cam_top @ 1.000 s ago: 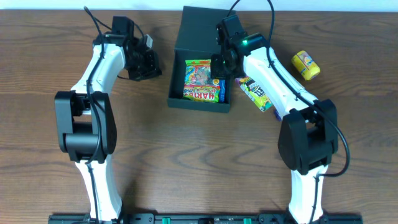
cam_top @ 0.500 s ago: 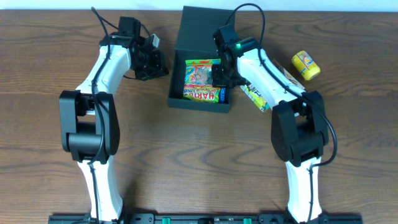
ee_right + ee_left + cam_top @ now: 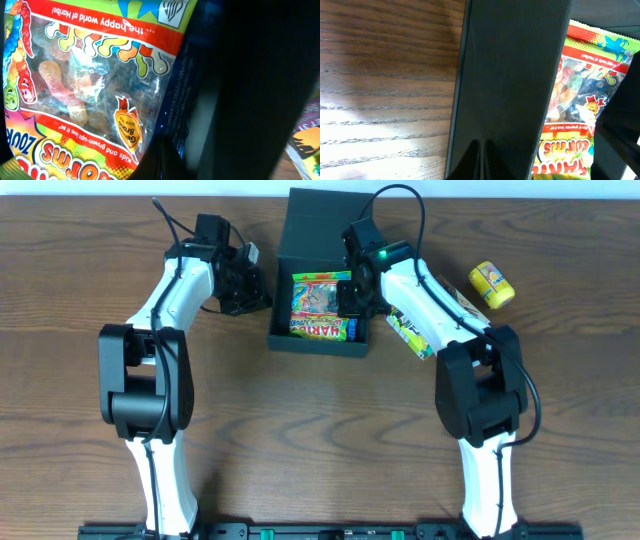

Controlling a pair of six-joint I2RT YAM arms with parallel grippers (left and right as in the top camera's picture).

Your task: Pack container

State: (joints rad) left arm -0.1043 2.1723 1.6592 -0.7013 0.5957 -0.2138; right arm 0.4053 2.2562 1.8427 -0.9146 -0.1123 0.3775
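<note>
Container (image 3: pixel 318 343): matte dark square cardboard, glossy gummy packet (image 3: pixel 318 305) inside.
Left gripper (image 3: pixel 481 152): jaws pinched together.
Right gripper (image 3: pixel 351 299): jaws' state unclear.

The table (image 3: pixel 385 75) is dark wood with open, streaky grain and a soft sheen where light falls. The box (image 3: pixel 510 75) is matt dark card, finely pebbled on its wall (no shine at all). The gummy packet (image 3: pixel 75 85) is glossy plastic film, printed, with a clear window and slight crinkles. The yellow packet (image 3: pixel 492 284) and the green packet (image 3: pixel 412 332) look like shiny film too. The left arm (image 3: pixel 170 285) and right arm (image 3: pixel 430 290) have smooth white plastic shells and matt black joints.
</note>
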